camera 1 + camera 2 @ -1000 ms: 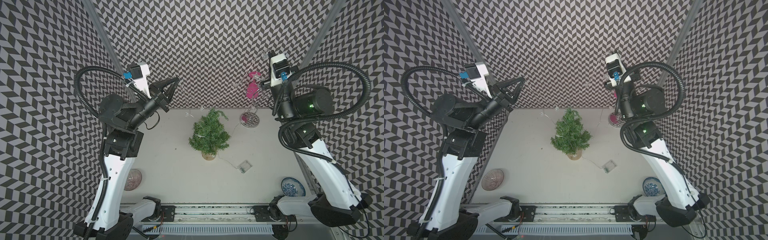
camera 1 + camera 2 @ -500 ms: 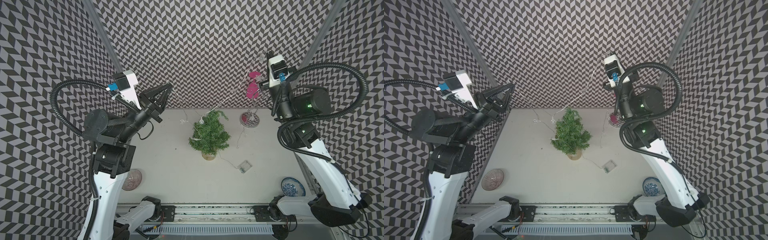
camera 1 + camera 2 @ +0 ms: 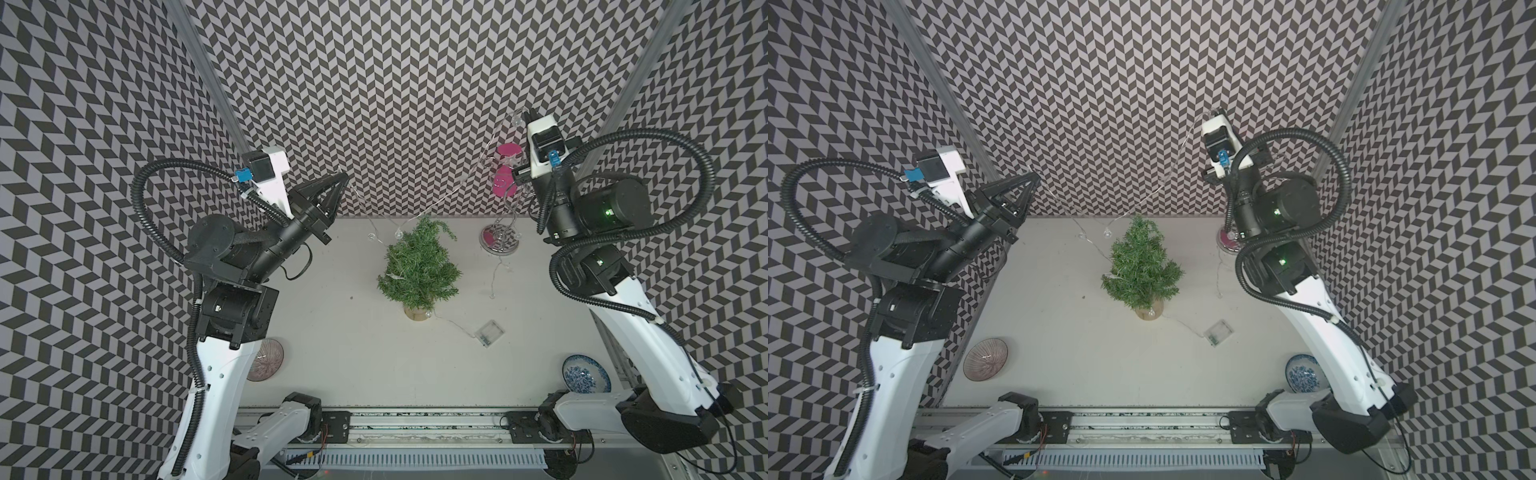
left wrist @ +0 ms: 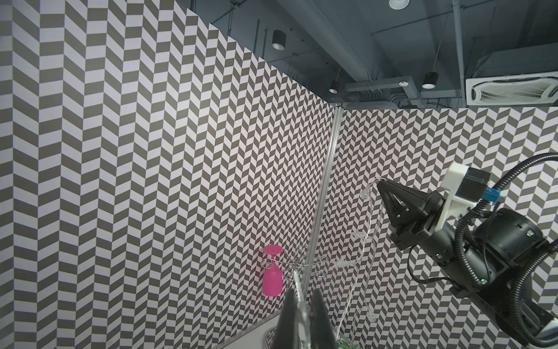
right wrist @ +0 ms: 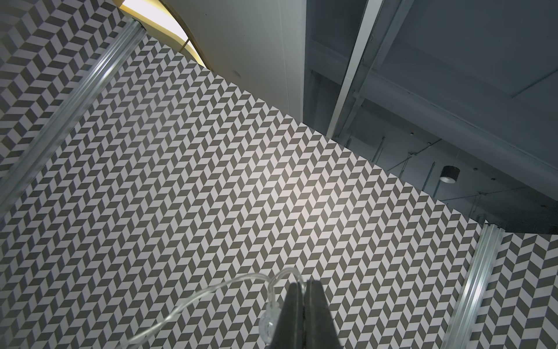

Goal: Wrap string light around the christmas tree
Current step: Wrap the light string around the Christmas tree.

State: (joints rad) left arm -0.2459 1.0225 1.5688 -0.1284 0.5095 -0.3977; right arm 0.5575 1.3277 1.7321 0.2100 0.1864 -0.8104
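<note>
The christmas tree [image 3: 417, 270] stands upright mid-table on its wooden base, well apart from both arms, which we judge leaves room to circle it. The string light [image 3: 398, 235] runs from its battery box [image 3: 490, 332], which lies on the table [image 3: 332, 353] near the base. From there it goes up through the branches and rises in a slack V behind the treetop to both grippers. We hold the left gripper [image 3: 343, 175] and right gripper [image 4: 381, 183] high and wide apart. Each has its jaws pinched together on the wire, apparently so the free length hangs clear of the branches and untangled for another turn. A loose tail dangles below the right gripper, near the wire glass stand [image 3: 500, 243], where it could snag.
</note>
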